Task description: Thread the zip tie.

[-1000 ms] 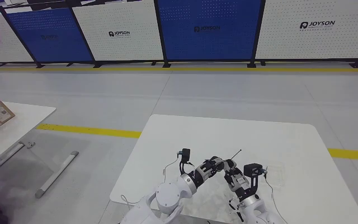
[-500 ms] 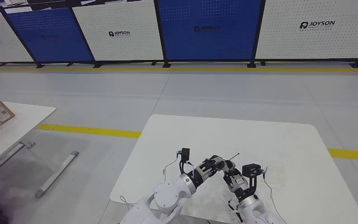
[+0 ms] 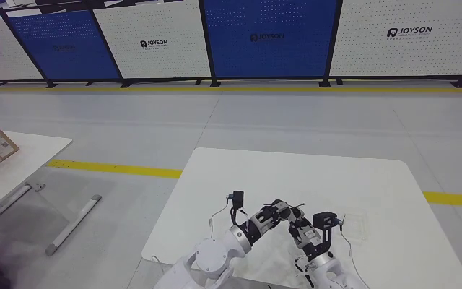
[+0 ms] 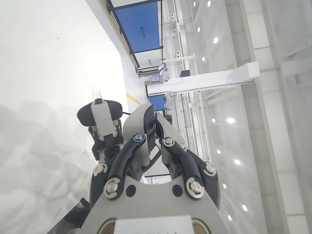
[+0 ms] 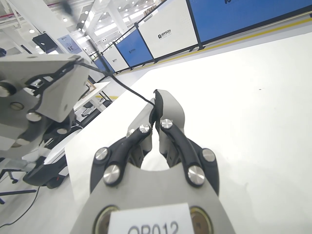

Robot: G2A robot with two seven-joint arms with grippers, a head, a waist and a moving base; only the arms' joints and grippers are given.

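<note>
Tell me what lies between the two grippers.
The zip tie bridges the gap, pinched by the right gripper and the left gripper; the right wrist view shows it.

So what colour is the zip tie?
Black zip tie, clearest in the right wrist view.

Zip tie [image 5: 126, 87]: black, plain.
Table [image 3: 303, 173]: white, plain.
Left gripper [image 4: 153, 113], right gripper [image 5: 156, 103]: grey shells, black linkages, silver rivets.
Panels [image 3: 271, 36] beyond table: alternating blue and white, dotted, black frames.
Floor line [image 3: 115, 168] beside table: yellow.
</note>
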